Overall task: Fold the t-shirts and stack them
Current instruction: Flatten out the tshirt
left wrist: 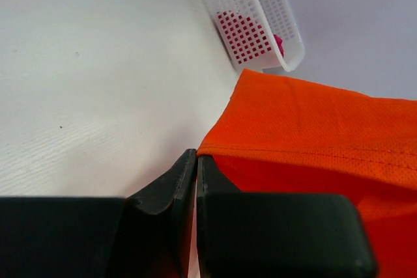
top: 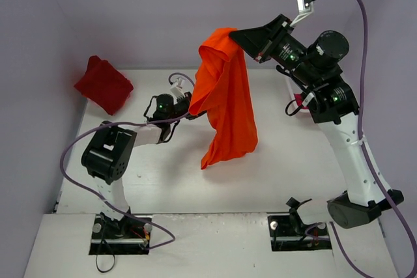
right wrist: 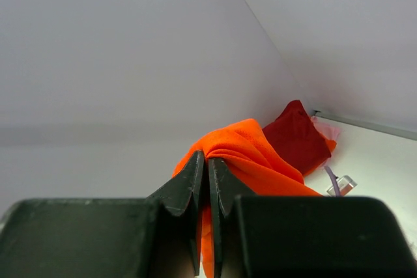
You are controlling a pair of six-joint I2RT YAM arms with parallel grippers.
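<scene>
Orange t-shirt (top: 225,96), one, in closed left gripper (left wrist: 197,155) and closed right gripper (right wrist: 207,158).

The orange t-shirt (top: 225,96), bright, plain and finely woven, sits in the black jaws of the left gripper (left wrist: 195,155) and right gripper (right wrist: 207,157). Beyond the right jaws, a dark red t-shirt (right wrist: 296,138); beyond the left jaws, a white basket (left wrist: 260,4), its grid holes showing crimson-pink, on a white table (left wrist: 98,63).

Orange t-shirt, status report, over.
Left gripper and right gripper shut on bright orange cloth t-shirt, hanging mid-air. Dark red cloth t-shirt heaped far left, clear.
</scene>
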